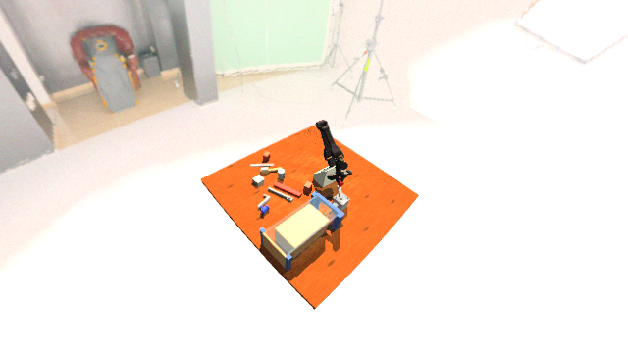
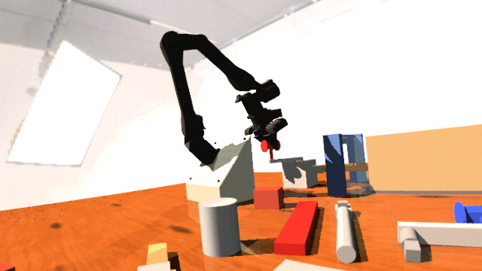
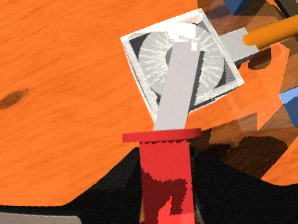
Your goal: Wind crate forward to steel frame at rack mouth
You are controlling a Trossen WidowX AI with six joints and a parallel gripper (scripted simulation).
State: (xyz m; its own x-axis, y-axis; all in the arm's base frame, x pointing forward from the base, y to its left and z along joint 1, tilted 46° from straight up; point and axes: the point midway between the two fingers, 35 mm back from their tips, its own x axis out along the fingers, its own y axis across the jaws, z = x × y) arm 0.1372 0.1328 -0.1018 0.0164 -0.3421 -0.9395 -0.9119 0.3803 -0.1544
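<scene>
My gripper (image 1: 340, 182) (image 2: 270, 141) (image 3: 160, 152) is shut on the red grip of the winch handle. The handle's grey arm (image 2: 286, 160) (image 3: 177, 95) runs from the grip to the top of the grey winch (image 1: 341, 201) (image 2: 294, 180) (image 3: 147, 72) and lies level over its middle; the key and hole are hidden under it. An orange-brown strap (image 2: 355, 166) (image 3: 274, 33) runs from the winch through the blue frame (image 1: 338, 222) (image 2: 335, 173). The tan crate (image 1: 301, 226) (image 2: 425, 162) sits flat inside the clear-panelled cubby, with a gap between its front and the frame in the top view.
A red block (image 1: 307, 187) (image 2: 268, 198), a red bar (image 1: 287, 189) (image 2: 297, 227), a grey rod-like tool (image 1: 280, 194) (image 2: 345, 233), a grey cylinder (image 1: 281, 174) (image 2: 220, 227) and a blue part (image 1: 264, 210) (image 2: 474, 214) lie on the bench beside the arm's base and rack.
</scene>
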